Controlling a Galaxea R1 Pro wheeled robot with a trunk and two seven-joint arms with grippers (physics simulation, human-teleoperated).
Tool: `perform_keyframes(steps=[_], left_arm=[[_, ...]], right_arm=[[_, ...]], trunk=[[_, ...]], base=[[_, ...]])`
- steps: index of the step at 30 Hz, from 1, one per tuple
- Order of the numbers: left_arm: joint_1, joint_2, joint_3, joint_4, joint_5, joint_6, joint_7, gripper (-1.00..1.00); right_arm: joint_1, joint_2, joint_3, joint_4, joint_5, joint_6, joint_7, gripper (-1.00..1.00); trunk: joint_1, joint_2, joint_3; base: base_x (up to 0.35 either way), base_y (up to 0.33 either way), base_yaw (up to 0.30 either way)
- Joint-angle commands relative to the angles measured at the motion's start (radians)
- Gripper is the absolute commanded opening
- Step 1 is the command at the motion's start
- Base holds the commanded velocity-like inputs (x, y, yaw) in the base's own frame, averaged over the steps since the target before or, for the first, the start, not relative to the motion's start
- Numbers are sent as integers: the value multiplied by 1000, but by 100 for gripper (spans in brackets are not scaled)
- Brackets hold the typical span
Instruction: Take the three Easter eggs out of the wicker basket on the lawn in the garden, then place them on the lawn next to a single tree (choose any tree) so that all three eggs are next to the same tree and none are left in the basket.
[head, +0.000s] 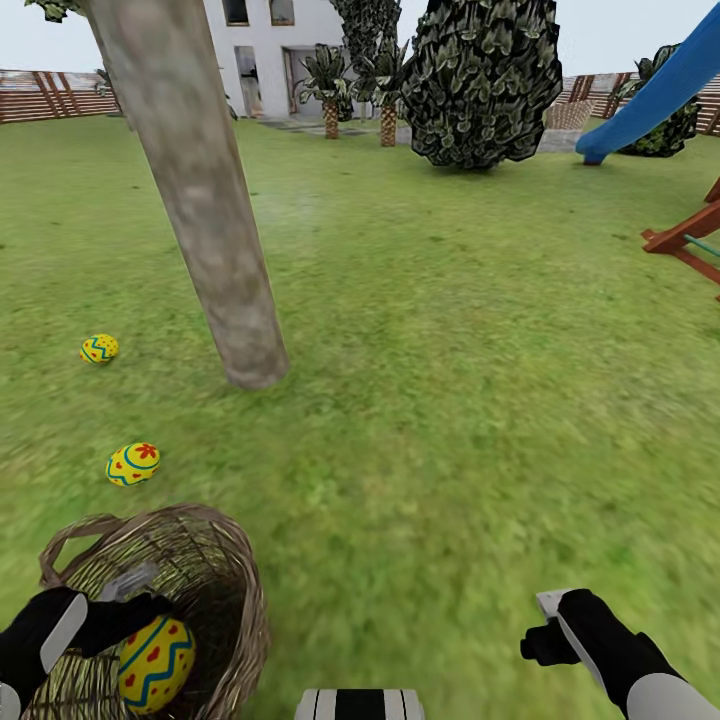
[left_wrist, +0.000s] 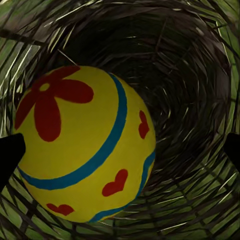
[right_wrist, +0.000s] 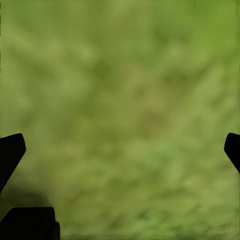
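One Easter egg (head: 156, 662) lies inside the wicker basket (head: 215, 560), yellow with a blue zigzag band and red marks; in the left wrist view the same egg (left_wrist: 82, 145) shows a red flower, red hearts and blue bands against the dark woven wall of the basket (left_wrist: 190, 75). The left gripper (head: 130, 605) hangs over the basket's mouth just above this egg, its jaws spread wide with the egg between the fingertips (left_wrist: 9, 155) and not grasped. Two more eggs lie out on the lawn (head: 450, 400): one (head: 133, 463) just beyond the basket's rim, the other (head: 99, 348) farther off, near the foot of the tree (head: 200, 200). The right gripper (head: 548, 625) hovers over bare grass well to the right of the basket, its jaws released and holding nothing. Beyond stand a white house (head: 270, 50), dark shrubs (head: 485, 80) and a blue slide (head: 660, 90).
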Motion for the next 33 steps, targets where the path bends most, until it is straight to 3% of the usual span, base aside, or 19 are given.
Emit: perform_keyframes(steps=[1,3,13,19,27,29,33], left_arm=[[0,-6,4,-1,-3,6,-4,100],[0,-17,3,-1,-3,6,-3,100],[0,-20,3,-1,-5,6,-3,100],[0,-20,3,-1,-5,6,-3,100],[0,-2,8,-2,-16,6,-3,100],[0,28,8,-2,-16,6,-4,100],[0,37,6,-2,-16,6,-3,100]], right_arm=[[0,-1,5,-2,9,4,7,100],[0,-1,5,-2,9,4,7,100],[0,0,6,0,9,4,6,100],[0,1,6,0,9,4,5,100],[0,1,5,0,9,4,5,100],[0,-1,5,0,9,4,5,100],[0,-1,5,0,9,4,5,100]], trunk=[[0,0,-1],[1,-1,-9],[5,-3,-47],[5,-3,-47],[5,-3,-47],[5,-3,-47],[5,-3,-47]], base=[[0,0,0],[0,0,0],[0,0,0],[0,0,0],[0,0,0],[0,0,0],[0,0,0]])
